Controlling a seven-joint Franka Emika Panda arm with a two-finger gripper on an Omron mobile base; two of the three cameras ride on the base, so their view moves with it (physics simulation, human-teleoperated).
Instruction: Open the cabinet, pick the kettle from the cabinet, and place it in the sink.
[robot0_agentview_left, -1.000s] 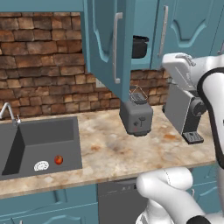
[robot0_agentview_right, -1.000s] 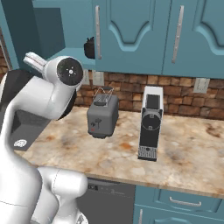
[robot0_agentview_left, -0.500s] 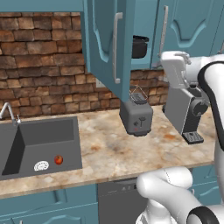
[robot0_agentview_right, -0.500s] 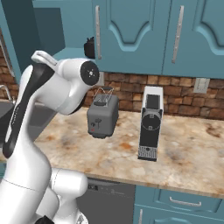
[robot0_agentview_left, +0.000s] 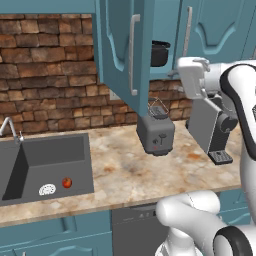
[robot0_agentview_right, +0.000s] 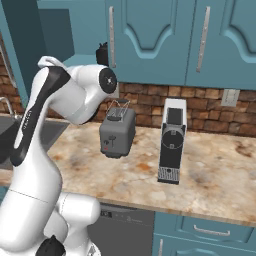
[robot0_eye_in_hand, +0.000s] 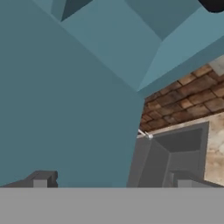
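while cabinet (robot0_agentview_left: 120, 50) door stands open | kettle (robot0_agentview_left: 159, 53) at shelf edge | fingers (robot0_eye_in_hand: 41, 179) wide, empty

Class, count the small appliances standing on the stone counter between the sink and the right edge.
2: a grey toaster just right of the sink, and a coffee machine further right by the brick wall. Others may be hidden.

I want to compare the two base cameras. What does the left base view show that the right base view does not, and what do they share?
Left base view alone: two small items in the sink basin, one white, one red.

Right base view alone: a wall outlet on the brick.

Both: the sink basin with its faucet, the open cabinet with the kettle inside, the toaster and the coffee machine on the counter.
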